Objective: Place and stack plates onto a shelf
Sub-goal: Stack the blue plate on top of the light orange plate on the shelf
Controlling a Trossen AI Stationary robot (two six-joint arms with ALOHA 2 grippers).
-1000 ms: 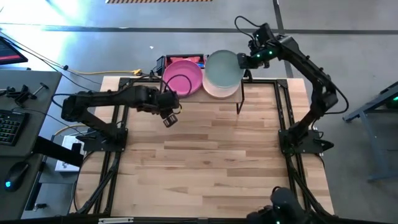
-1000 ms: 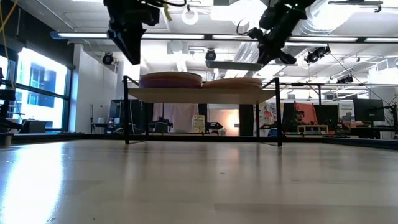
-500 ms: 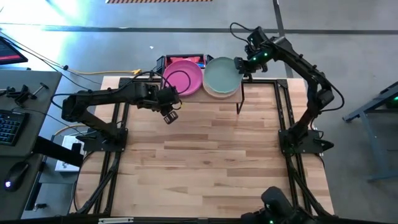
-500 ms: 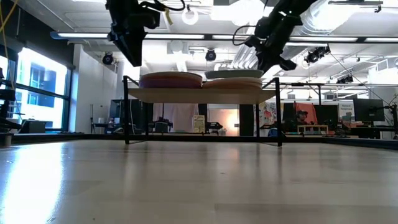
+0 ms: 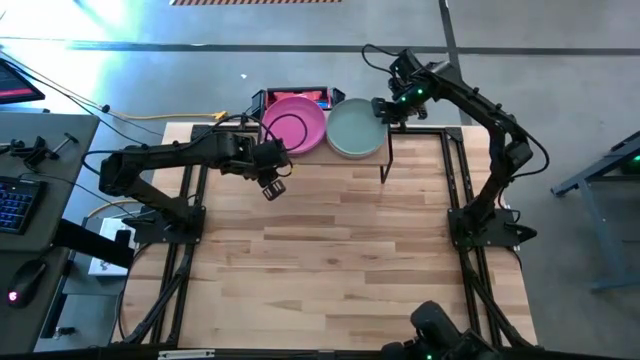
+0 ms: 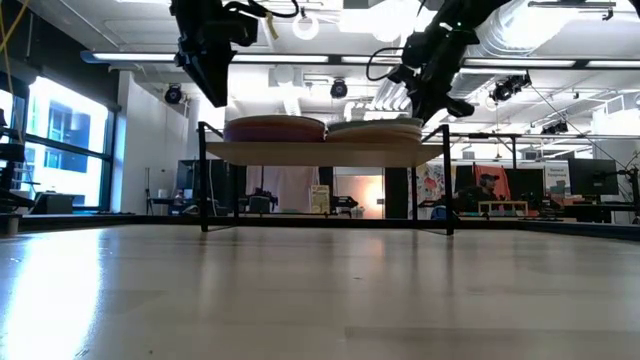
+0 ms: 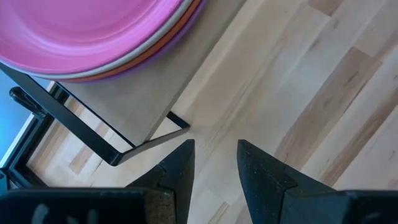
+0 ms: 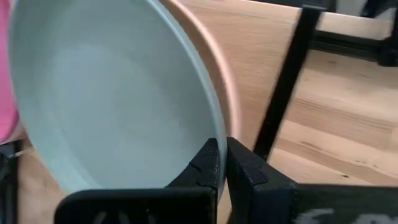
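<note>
The shelf (image 6: 310, 152), a light wooden top on black legs, stands at the table's far edge. On its left half lies a stack of plates topped by a pink plate (image 5: 293, 123) (image 7: 87, 31). On its right half a pale teal plate (image 5: 354, 129) (image 8: 106, 93) lies on a peach plate (image 8: 214, 65) of the right stack (image 6: 375, 131). My right gripper (image 5: 383, 108) is shut on the teal plate. My left gripper (image 5: 270, 187) (image 7: 214, 165) hovers open above the table by the shelf's near left corner, with nothing between its fingers. My right gripper pinches the teal plate's rim (image 8: 214, 134) between its two fingers, at the plate's far right side. The fingers slant down from the table's far right. The plate lies about level on top of the right stack; I cannot tell whether a gap remains below it.
A black-framed box with red contents (image 5: 300, 96) sits just behind the shelf. Black frame rails (image 5: 455, 170) run along the table's left and right sides. The wooden tabletop (image 5: 330, 250) stretches from the shelf toward the near edge. A desk with a keyboard (image 5: 15, 200) stands off the left side.
My right gripper has sunk and gone toward the table's left, staying shut on the teal plate. The plate, held clear above the right stack a second ago, has come down onto it.
</note>
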